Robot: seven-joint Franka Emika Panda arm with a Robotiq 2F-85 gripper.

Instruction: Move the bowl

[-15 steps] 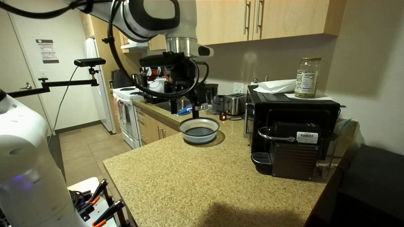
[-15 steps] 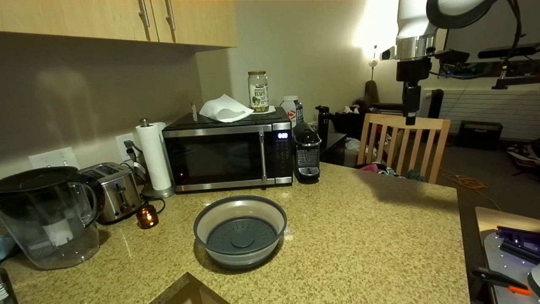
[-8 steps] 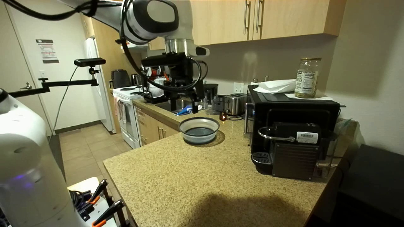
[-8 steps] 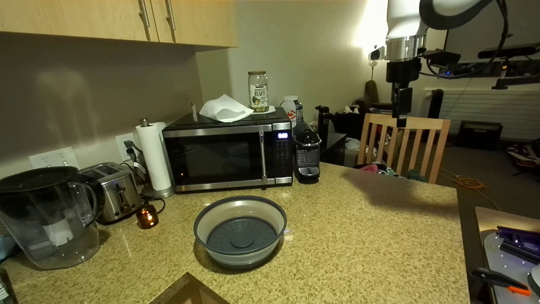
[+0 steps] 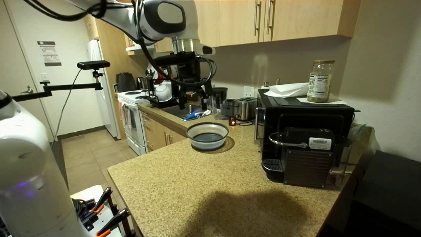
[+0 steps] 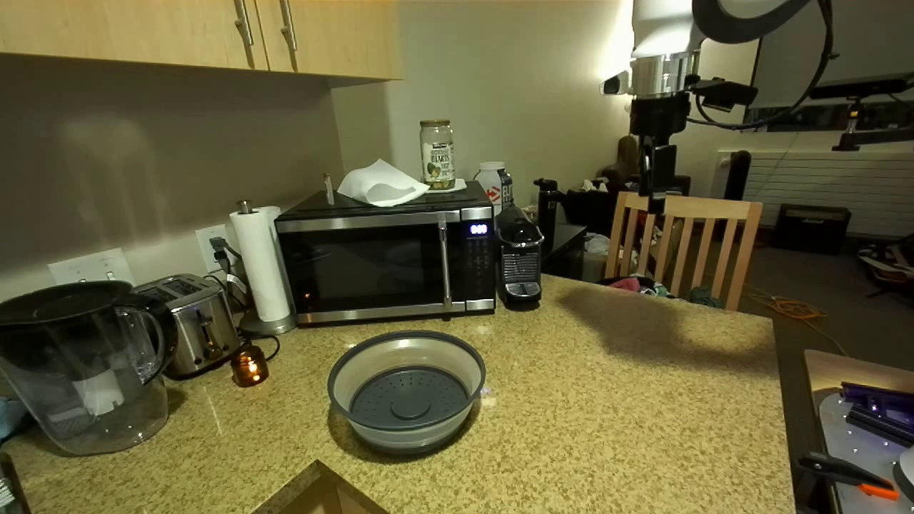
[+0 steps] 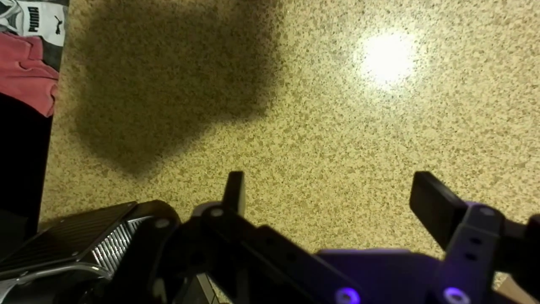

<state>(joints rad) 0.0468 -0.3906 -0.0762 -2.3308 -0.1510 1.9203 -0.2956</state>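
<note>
The bowl is wide and shallow, with a dark grey rim and base and pale sides. It stands upright on the speckled counter in both exterior views (image 5: 208,144) (image 6: 408,392). It is out of view in the wrist view. My gripper (image 5: 193,106) hangs pointing down, high above the counter; it also shows in an exterior view (image 6: 654,205), well to the right of the bowl and apart from it. In the wrist view the two fingers (image 7: 329,185) are wide apart, with only bare counter seen between them. The gripper is open and holds nothing.
A black microwave (image 6: 371,271) and a coffee machine (image 5: 307,164) stand along the wall side. A toaster (image 6: 196,325), a water pitcher (image 6: 78,371), a paper towel roll (image 6: 263,264) and a small amber glass (image 6: 250,365) are near the bowl. A chair (image 6: 685,207) stands beyond the counter edge.
My gripper has moved left toward the microwave side in an exterior view, and appears higher in the frame in an exterior view. Its shadow on the counter has shifted. The bowl has not moved.
</note>
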